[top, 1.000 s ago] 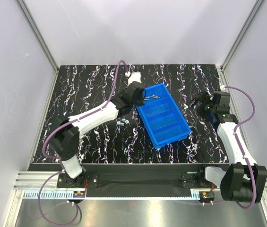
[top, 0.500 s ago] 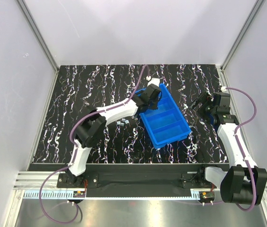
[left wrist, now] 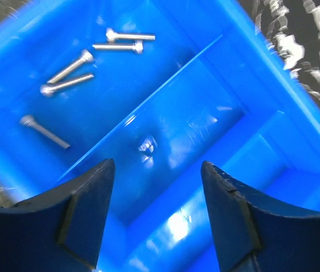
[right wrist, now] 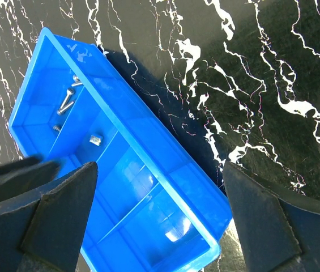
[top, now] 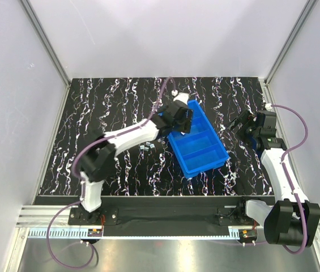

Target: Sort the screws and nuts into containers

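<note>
The blue tray (top: 215,160) lies slanted at the table's middle right. My left gripper (top: 180,123) hovers open and empty over its far end. In the left wrist view several screws (left wrist: 68,67) lie in the end compartment and one nut (left wrist: 146,147) lies in the compartment beside it. The right wrist view shows the same tray (right wrist: 148,144), screws (right wrist: 65,101) and nut (right wrist: 95,139). A few nuts (top: 146,147) lie on the table left of the tray. My right gripper (top: 237,124) is open and empty, to the right of the tray.
The table (top: 109,102) is black marble with white veins. White walls with metal rails stand on three sides. The left arm (top: 126,136) stretches across the table toward the tray. The tray's two near compartments (right wrist: 148,226) hold nothing.
My left gripper went from the tray's far left corner to over the tray, then drew back a little to the left. A nut now lies in the second compartment. The right arm barely moved.
</note>
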Robot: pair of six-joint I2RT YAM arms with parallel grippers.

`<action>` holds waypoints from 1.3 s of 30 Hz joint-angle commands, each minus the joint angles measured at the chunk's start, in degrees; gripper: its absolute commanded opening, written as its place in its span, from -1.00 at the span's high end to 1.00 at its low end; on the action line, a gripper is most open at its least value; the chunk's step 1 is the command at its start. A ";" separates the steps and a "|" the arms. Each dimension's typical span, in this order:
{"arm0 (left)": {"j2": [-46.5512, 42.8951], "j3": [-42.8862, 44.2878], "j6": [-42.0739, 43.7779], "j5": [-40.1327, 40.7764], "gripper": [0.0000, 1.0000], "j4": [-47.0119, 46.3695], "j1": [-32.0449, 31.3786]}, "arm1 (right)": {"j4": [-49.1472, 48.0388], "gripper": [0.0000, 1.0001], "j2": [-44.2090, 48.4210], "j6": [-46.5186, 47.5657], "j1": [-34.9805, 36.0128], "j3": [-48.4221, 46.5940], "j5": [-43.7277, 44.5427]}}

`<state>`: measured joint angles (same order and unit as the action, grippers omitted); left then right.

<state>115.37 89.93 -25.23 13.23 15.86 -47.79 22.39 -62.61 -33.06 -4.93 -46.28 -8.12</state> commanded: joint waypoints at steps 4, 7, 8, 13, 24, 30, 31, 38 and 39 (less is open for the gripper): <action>-22.52 -13.00 -4.10 8.46 -0.40 -1.45 0.68 | -1.12 -0.99 1.26 0.80 0.18 -0.30 -0.58; -29.65 -23.70 -8.85 12.86 -0.41 -0.04 2.26 | -1.65 -0.99 1.44 0.89 0.18 0.23 -1.02; -30.90 -26.18 -9.82 14.00 -0.43 0.22 3.22 | -1.56 -0.99 1.44 0.80 0.18 0.40 -1.02; -33.37 -36.66 -14.75 12.96 -0.42 -0.12 6.30 | -2.26 -0.99 1.35 0.63 0.18 1.11 -1.28; -22.49 -32.28 -13.44 18.41 -0.36 0.76 9.20 | -2.35 -0.99 0.56 0.89 0.27 1.11 -1.81; -18.44 -31.92 -15.19 17.44 -0.26 0.23 9.47 | -2.27 -1.00 -0.06 0.98 0.18 0.76 -1.46; -18.17 -31.92 -15.28 17.18 -0.25 0.23 9.47 | -2.27 -0.99 -0.14 0.98 0.18 0.67 -1.29; -16.41 -32.80 -16.25 16.21 -0.19 0.31 9.47 | -2.26 -0.99 -1.02 1.15 0.18 0.49 -1.11; -16.41 -32.98 -16.51 16.30 -0.18 0.14 9.47 | -2.27 -0.99 -1.28 1.15 0.18 0.40 -1.11</action>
<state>98.91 56.23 -40.29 28.71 18.11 -38.54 22.15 -63.57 -32.91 -4.93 -44.97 -9.13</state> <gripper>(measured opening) 0.599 0.994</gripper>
